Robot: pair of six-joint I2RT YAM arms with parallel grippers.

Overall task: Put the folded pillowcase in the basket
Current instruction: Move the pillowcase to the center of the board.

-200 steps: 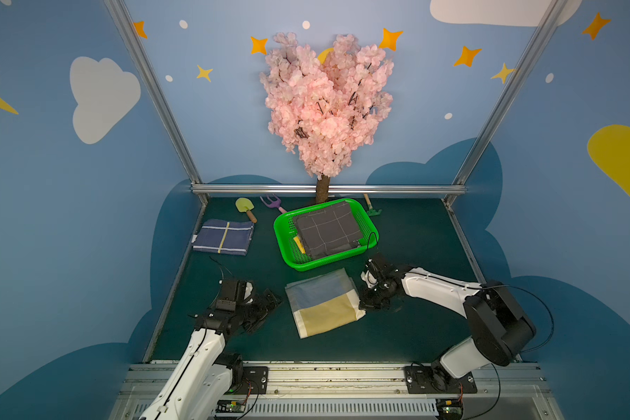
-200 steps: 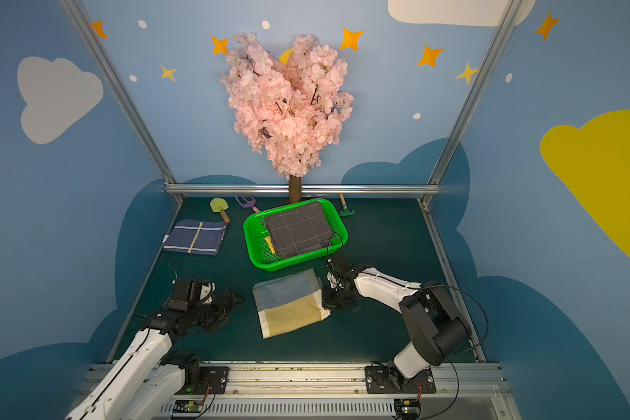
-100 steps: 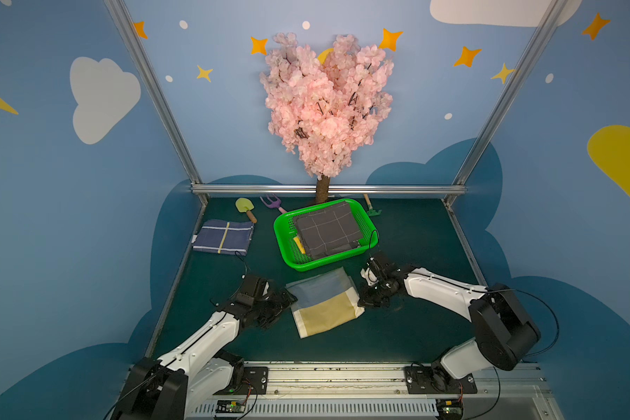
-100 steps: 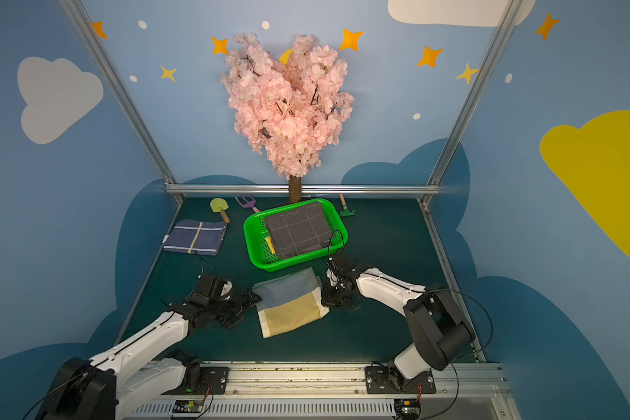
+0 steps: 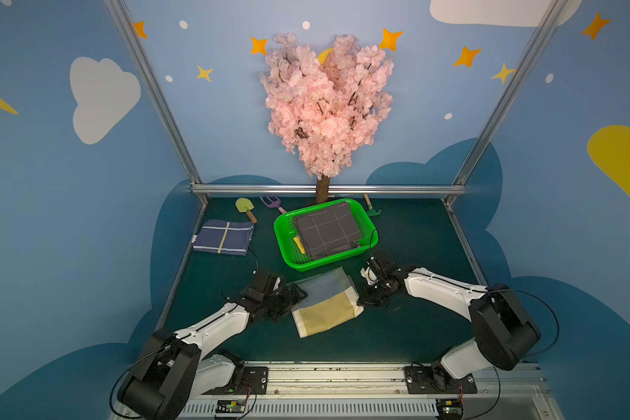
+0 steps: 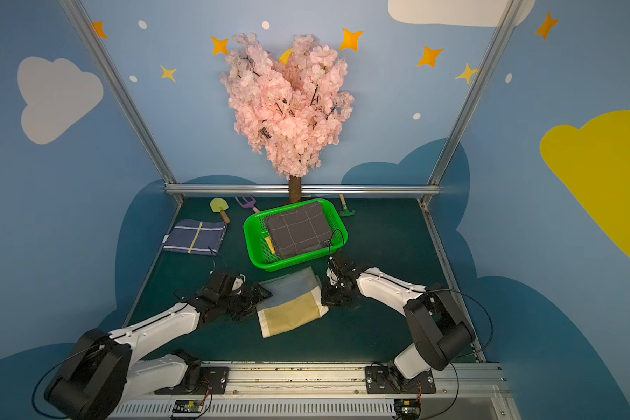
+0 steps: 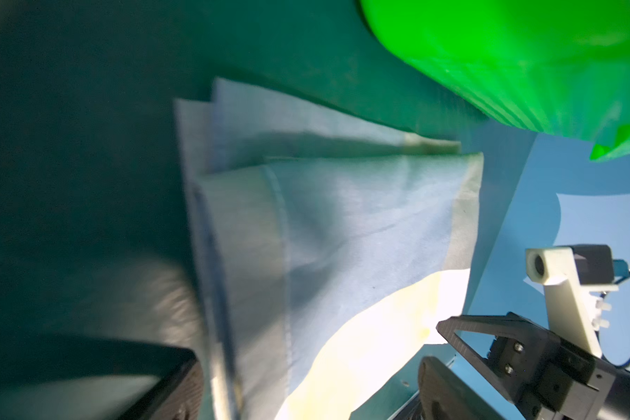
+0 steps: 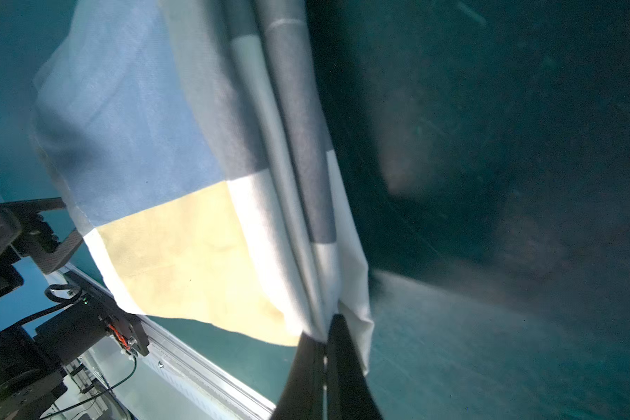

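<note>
The folded pillowcase [image 5: 324, 303] [image 6: 291, 307], pale blue and yellow, lies on the dark green table just in front of the basket [image 5: 299, 262] [image 6: 270, 263]. My left gripper [image 5: 293, 302] [image 6: 259, 302] is open at the pillowcase's left edge. In the left wrist view the cloth [image 7: 342, 236] reaches in between the spread fingers [image 7: 175, 385]. My right gripper [image 5: 361, 301] [image 8: 324, 336] is shut on the pillowcase's right edge, whose folds [image 8: 299, 218] bunch at the tips. The bright green basket [image 7: 506, 54] holds a dark grey grid-patterned cloth [image 5: 328, 231].
A navy plaid folded cloth [image 5: 223, 237] lies at the back left. A toy shovel [image 5: 245, 208], a purple rake [image 5: 271, 202] and a green rake [image 5: 371, 208] lie along the back. A pink blossom tree [image 5: 324, 109] stands behind the basket.
My left arm has moved a little way right to the pillowcase's left edge, jaws still wide. The right gripper has stayed shut on the right edge.
</note>
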